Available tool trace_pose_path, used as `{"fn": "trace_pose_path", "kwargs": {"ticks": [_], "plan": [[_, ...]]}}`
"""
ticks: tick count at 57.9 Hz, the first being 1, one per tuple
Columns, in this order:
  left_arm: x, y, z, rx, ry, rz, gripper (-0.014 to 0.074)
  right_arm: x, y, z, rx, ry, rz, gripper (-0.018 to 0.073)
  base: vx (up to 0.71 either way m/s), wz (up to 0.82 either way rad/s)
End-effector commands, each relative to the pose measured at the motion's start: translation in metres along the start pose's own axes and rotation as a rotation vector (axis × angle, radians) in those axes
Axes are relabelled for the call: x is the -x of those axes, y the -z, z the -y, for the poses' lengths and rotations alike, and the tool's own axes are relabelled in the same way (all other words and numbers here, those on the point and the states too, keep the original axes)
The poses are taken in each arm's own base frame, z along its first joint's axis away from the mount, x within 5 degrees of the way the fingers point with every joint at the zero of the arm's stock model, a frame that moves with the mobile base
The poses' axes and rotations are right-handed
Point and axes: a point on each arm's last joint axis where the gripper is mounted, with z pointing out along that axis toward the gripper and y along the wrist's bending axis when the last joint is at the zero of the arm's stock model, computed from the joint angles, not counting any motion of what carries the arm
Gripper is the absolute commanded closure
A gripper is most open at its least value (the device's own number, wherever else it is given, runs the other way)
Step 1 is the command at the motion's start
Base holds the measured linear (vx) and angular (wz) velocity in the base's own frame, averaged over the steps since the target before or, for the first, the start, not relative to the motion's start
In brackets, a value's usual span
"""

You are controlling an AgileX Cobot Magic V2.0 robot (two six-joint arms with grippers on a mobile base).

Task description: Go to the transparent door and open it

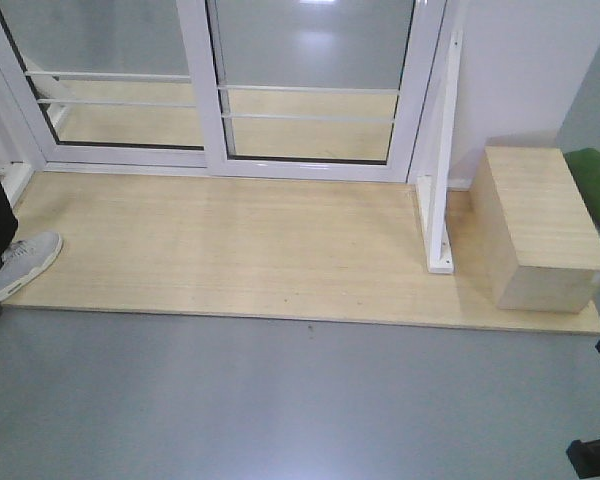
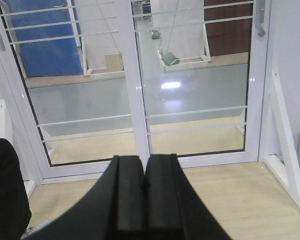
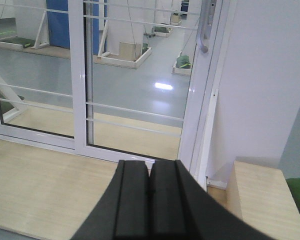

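Right wrist-mounted view: transparent door (image 3: 140, 85) fills the centre, and its frame appears shut against the right jamb. Grey pull handle (image 3: 204, 30) sits at upper right, far from both arms, so the base likely has ground to cover first. Another panel (image 3: 35, 75) with a handle stands at left. Right gripper (image 3: 150, 167) and left gripper (image 2: 144, 165) show jaws pressed together and empty, probably stowed for driving. Wooden box (image 1: 540, 220) and white bracket (image 1: 442, 170), at the right of the front view, crowd the handle-side approach.

A pale wooden box (image 1: 540, 225) sits at the wooden platform's (image 1: 230, 250) right end, beside a white bracket (image 1: 443, 180). A grey sneaker (image 1: 25, 262) rests on its left edge.
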Motion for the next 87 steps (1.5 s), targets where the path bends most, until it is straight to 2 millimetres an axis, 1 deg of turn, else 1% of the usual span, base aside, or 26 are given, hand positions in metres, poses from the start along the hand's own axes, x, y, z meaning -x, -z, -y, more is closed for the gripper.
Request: {"fn": "trace_pose_path", "kwargs": {"ticks": [1, 30, 65, 87], "plan": [[-0.0002, -0.0003, 0.0007, -0.005, 0.008, 0.070, 0.0596, 0.0037, 0.0004, 0.0007, -0.014, 0.008, 0.085, 0.0557, 0.48, 0.17], [-0.0002, -0.0003, 0.0007, -0.005, 0.008, 0.070, 0.0596, 0.0037, 0.0004, 0.0007, -0.014, 0.008, 0.085, 0.0557, 0.49, 0.09], [-0.0002, -0.0003, 0.0007, -0.005, 0.008, 0.070, 0.0596, 0.0034, 0.0004, 0.0007, -0.015, 0.008, 0.081, 0.0557, 0.46, -0.18], [-0.0002, -0.0003, 0.0007, -0.005, 0.008, 0.070, 0.0596, 0.0034, 0.0004, 0.0007, -0.015, 0.008, 0.081, 0.0557, 0.37, -0.01]]}}
